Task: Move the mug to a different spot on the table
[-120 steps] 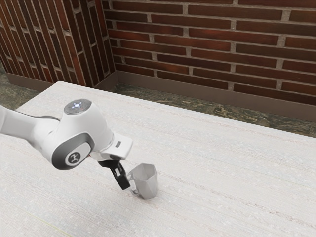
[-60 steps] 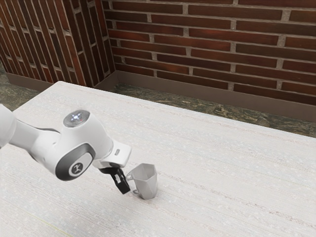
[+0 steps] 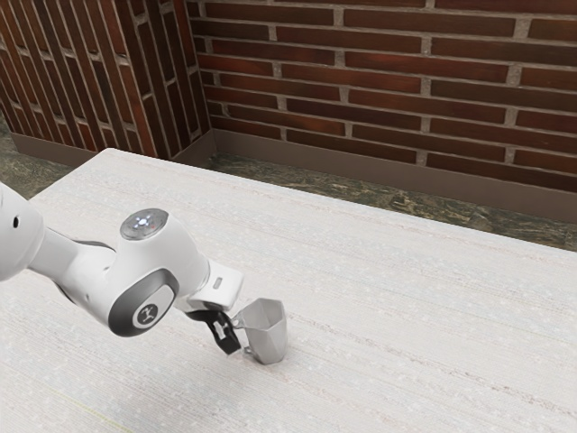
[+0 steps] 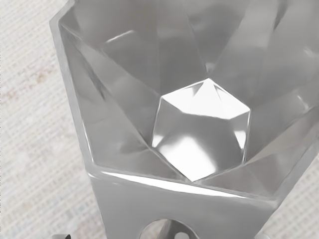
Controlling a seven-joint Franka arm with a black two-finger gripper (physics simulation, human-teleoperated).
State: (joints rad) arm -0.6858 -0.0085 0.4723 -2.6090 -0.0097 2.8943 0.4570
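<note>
A grey faceted mug [image 3: 266, 330] stands upright on the white table [image 3: 406, 289], well in from any edge in view. Its handle [image 3: 240, 319] points toward the exterior view's left. My gripper [image 3: 231, 336] hangs low right at that handle, open, with a black finger [image 3: 224, 332] beside the handle on the near side. In the wrist view I look straight down into the mug [image 4: 199, 129], and its handle [image 4: 169, 219] with its hole lies directly under my hand.
The white arm [image 3: 135, 280] comes in low over the table from the exterior view's left. A brick wall [image 3: 388, 81] stands behind the table's far edge. Bare tabletop stretches to the exterior view's right and back.
My hand has sunk lower toward the table and the handle, with the arm's elbow dropping too. The mug has stayed where it was.
</note>
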